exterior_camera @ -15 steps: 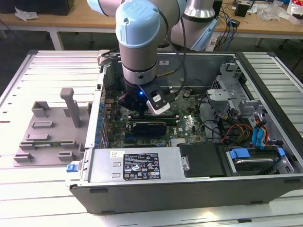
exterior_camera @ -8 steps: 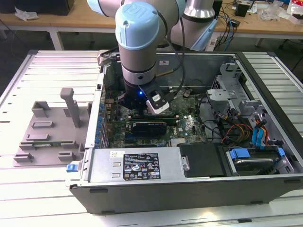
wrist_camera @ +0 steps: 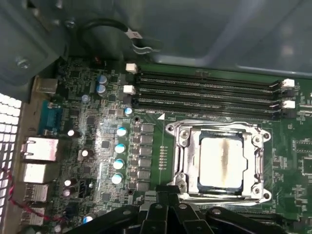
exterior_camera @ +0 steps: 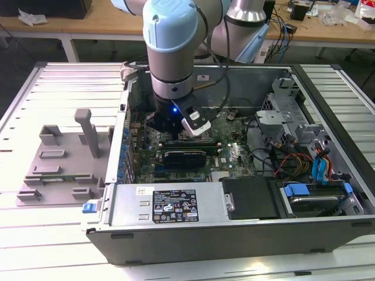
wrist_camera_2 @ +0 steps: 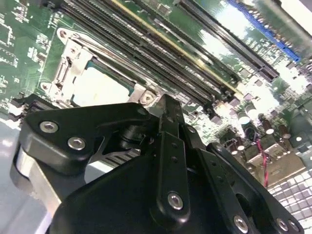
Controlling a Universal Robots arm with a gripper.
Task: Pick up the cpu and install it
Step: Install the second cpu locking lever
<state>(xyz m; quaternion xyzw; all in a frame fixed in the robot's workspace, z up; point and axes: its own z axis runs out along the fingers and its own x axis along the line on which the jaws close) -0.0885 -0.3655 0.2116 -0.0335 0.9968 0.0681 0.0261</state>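
The cpu [wrist_camera: 222,163] lies flat inside the metal socket frame [wrist_camera: 219,126] on the green motherboard, its silvery top plate facing up with a darker smear down the middle. In the second wrist view the cpu [wrist_camera_2: 100,87] shows as a pale square just beyond the gripper. My gripper [wrist_camera: 163,201] hovers over the board beside the socket, its black fingers [wrist_camera_2: 168,126] pressed together and nothing between them. It is apart from the cpu. In the exterior view the arm's wrist [exterior_camera: 173,70] reaches down into the open computer case [exterior_camera: 328,99].
Long memory slots [wrist_camera: 209,92] run along one side of the socket. A black-finned card [exterior_camera: 184,158], a power supply [exterior_camera: 170,205] and a drive cage with cables [exterior_camera: 293,132] crowd the case. A grey fixture [exterior_camera: 64,158] lies on the table at the exterior view's left.
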